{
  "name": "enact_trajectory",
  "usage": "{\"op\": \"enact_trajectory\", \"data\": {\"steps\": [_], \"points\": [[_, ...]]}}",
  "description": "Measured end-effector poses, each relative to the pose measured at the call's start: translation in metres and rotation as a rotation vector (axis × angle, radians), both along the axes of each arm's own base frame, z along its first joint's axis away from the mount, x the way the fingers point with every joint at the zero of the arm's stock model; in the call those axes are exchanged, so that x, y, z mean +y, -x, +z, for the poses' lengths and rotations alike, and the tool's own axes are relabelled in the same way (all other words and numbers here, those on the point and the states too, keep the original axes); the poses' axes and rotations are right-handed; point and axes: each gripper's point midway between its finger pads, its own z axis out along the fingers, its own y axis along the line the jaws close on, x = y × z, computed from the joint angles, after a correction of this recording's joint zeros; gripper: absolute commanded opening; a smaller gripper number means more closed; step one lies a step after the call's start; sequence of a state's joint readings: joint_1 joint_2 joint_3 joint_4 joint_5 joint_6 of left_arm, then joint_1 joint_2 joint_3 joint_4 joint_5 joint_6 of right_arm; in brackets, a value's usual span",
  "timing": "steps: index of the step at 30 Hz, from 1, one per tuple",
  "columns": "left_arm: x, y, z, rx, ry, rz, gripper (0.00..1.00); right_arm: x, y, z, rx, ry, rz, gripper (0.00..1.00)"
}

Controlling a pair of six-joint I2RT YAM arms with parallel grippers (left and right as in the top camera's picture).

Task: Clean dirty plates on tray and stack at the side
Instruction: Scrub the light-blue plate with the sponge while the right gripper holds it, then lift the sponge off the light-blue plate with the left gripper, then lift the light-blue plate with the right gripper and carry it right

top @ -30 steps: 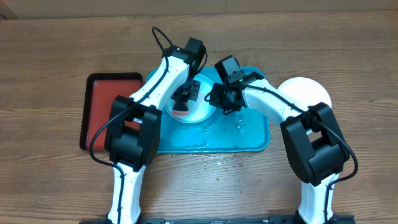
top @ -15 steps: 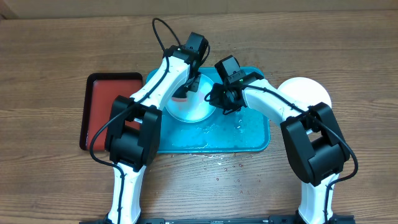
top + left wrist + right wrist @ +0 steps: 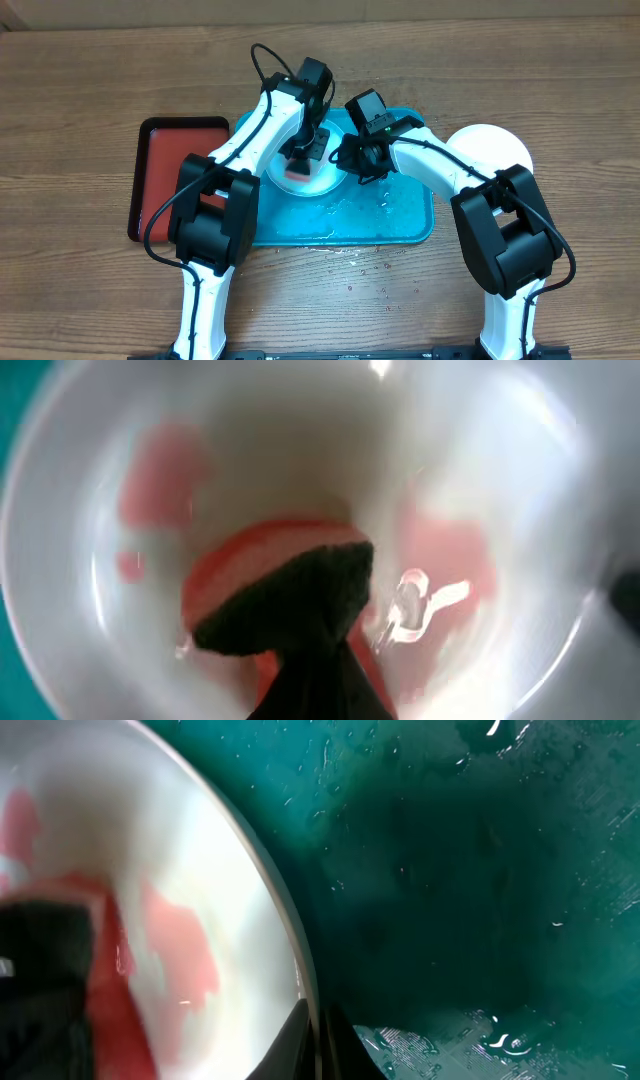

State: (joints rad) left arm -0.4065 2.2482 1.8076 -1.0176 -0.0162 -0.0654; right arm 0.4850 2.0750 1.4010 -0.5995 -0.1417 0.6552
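A white plate (image 3: pixel 325 183) with red smears lies on the wet cyan tray (image 3: pixel 400 215). My left gripper (image 3: pixel 305 150) is shut on a red sponge with a dark scouring side (image 3: pixel 297 169) and presses it onto the plate's middle. In the left wrist view the sponge (image 3: pixel 270 570) sits on the smeared plate (image 3: pixel 520 480). My right gripper (image 3: pixel 352 165) is shut on the plate's right rim. In the right wrist view its fingers (image 3: pixel 322 1035) pinch the rim of the plate (image 3: pixel 230 850) above the tray (image 3: pixel 480 870).
A white plate or stack (image 3: pixel 490 148) rests on the wooden table right of the tray. A smaller red tray with a dark rim (image 3: pixel 165 185) lies left of the cyan tray. Water drops lie on the table near the tray's front edge (image 3: pixel 350 255).
The left gripper moved the sponge toward the plate's far edge, then back to its middle. The right gripper stayed clamped on the rim.
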Motion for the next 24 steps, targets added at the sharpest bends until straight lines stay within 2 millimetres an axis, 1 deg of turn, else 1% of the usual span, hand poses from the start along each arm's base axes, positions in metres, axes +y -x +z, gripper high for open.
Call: {"op": "enact_trajectory", "data": {"steps": [2, 4, 7, 10, 12, 14, 17, 19, 21, 24], "points": [[-0.005, -0.015, 0.002, -0.062, 0.016, -0.006, 0.04, 0.0, 0.0, 0.0, 0.001, 0.0, 0.0, 0.04], [-0.005, -0.028, 0.005, -0.121, 0.007, 0.009, 0.04, 0.0, 0.0, 0.0, 0.001, 0.0, 0.0, 0.04], [0.004, -0.047, 0.01, -0.218, -0.052, 0.08, 0.04, 0.0, 0.0, 0.0, 0.0, 0.0, 0.0, 0.04], [0.02, -0.056, 0.015, -0.278, -0.132, 0.159, 0.04, 0.0, 0.0, 0.0, 0.0, -0.001, 0.0, 0.04], [0.028, -0.056, 0.02, -0.288, -0.173, 0.184, 0.04, 0.0, 0.0, 0.0, -0.001, -0.001, 0.0, 0.04], [0.034, -0.056, 0.029, -0.29, -0.205, 0.205, 0.04, 0.0, 0.0, 0.0, -0.002, -0.001, 0.0, 0.04], [0.037, -0.061, 0.059, -0.31, -0.219, 0.242, 0.04, 0.0, 0.0, 0.0, -0.002, -0.002, 0.001, 0.04], [0.035, -0.067, 0.087, -0.335, -0.198, 0.262, 0.04, 0.0, 0.0, 0.0, -0.002, -0.001, 0.001, 0.04], [0.033, -0.068, 0.114, -0.35, -0.167, 0.272, 0.04, 0.0, 0.0, 0.0, -0.002, -0.001, 0.001, 0.04], [0.033, -0.059, 0.156, -0.345, -0.098, 0.286, 0.04, 0.001, 0.001, 0.0, 0.003, -0.004, 0.008, 0.04]]}}
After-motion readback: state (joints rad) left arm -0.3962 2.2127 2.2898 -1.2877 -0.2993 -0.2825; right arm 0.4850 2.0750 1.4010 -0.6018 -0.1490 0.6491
